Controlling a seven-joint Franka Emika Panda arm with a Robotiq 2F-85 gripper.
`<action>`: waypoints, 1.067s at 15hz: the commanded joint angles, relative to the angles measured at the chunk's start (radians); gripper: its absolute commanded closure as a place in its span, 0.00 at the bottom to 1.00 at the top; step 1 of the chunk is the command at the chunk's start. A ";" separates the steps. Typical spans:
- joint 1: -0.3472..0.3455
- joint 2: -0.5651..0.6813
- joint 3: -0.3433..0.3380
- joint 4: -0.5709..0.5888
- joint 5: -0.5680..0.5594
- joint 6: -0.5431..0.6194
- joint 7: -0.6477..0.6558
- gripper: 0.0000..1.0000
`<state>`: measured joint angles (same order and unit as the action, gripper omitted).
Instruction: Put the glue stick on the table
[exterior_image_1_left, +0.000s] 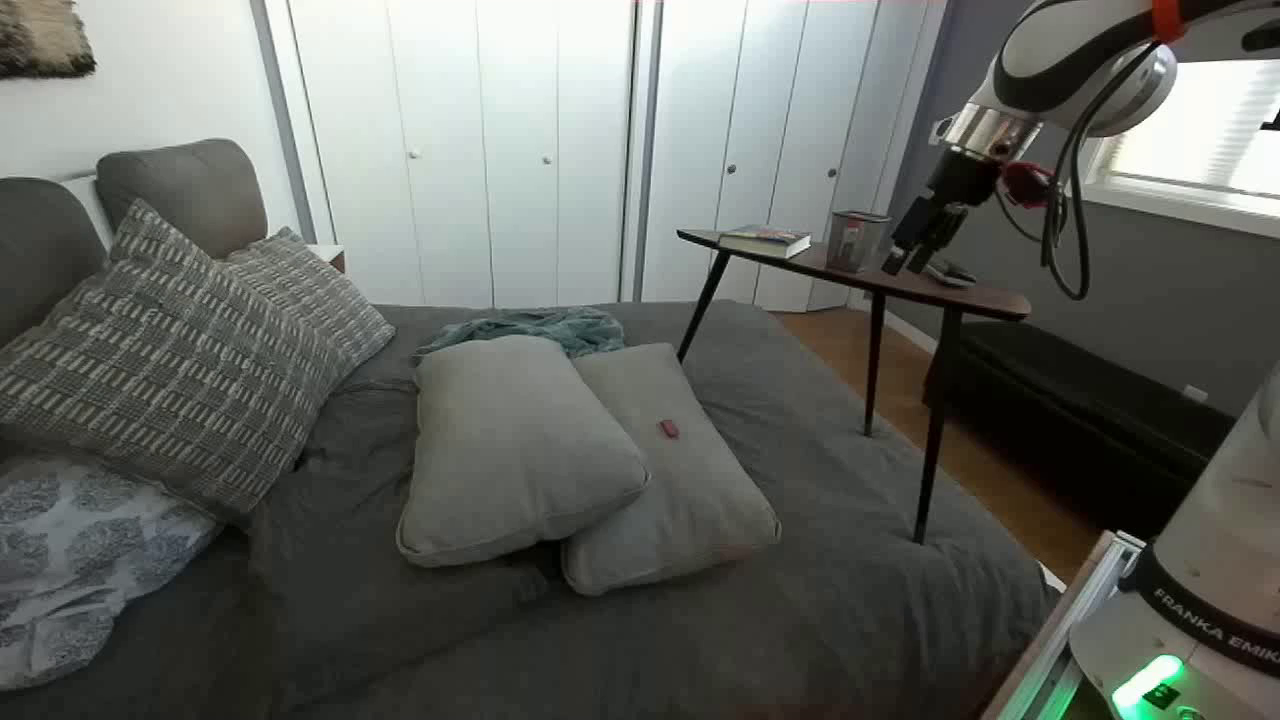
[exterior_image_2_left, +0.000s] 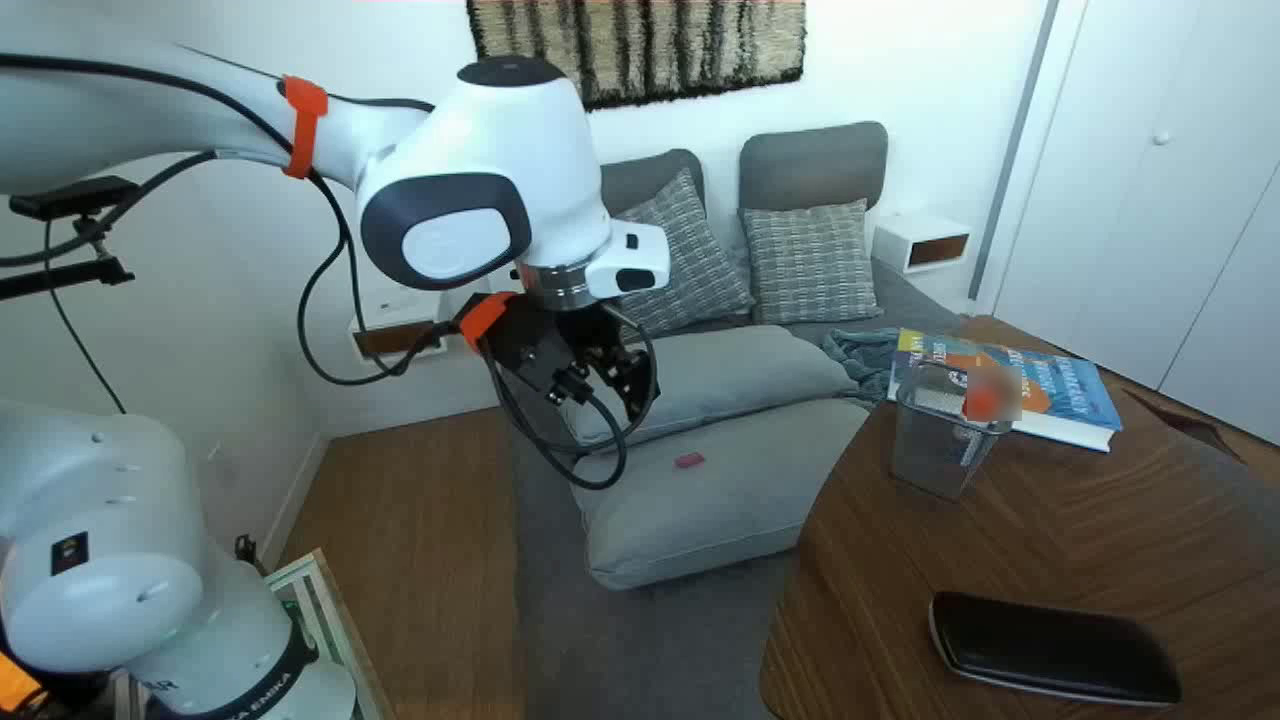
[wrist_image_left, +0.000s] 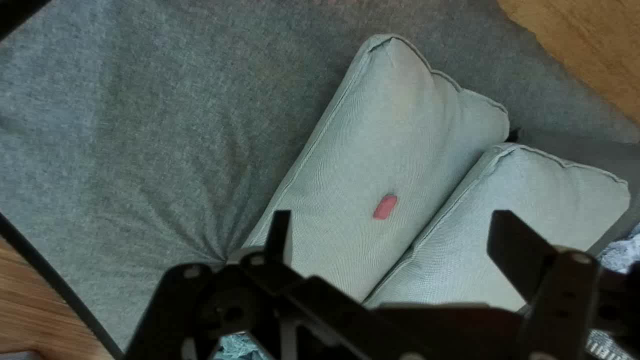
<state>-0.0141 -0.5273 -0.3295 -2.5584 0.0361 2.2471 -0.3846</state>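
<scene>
The glue stick (exterior_image_1_left: 669, 428) is a small reddish piece lying on a light grey pillow on the bed. It also shows in an exterior view (exterior_image_2_left: 689, 460) and in the wrist view (wrist_image_left: 385, 207). The dark brown table (exterior_image_1_left: 985, 299) stands over the bed on slender legs; its wooden top also shows in an exterior view (exterior_image_2_left: 1010, 550) and in the wrist view's lower left (wrist_image_left: 40, 305). My gripper (wrist_image_left: 392, 222) is open and empty, its fingers wide apart. It hangs high above the pillows, apart from the glue stick, beside the table (exterior_image_1_left: 907, 266).
On the table are a clear container (exterior_image_2_left: 940, 445), a book (exterior_image_2_left: 1060, 390) and a dark case (exterior_image_2_left: 1050, 648). Two light grey pillows (exterior_image_1_left: 515, 450) overlap on the bed, with a teal cloth (exterior_image_1_left: 590, 328) behind. Cables (exterior_image_2_left: 560, 455) hang from the arm near the gripper.
</scene>
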 joint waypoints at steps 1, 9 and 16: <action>-0.025 0.004 0.023 0.002 0.016 -0.003 -0.012 0.00; -0.025 0.004 0.023 0.002 0.016 -0.003 -0.012 0.00; -0.062 0.078 0.012 0.102 0.014 0.242 0.031 0.00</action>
<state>-0.0364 -0.5048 -0.3286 -2.5308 0.0529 2.4224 -0.3758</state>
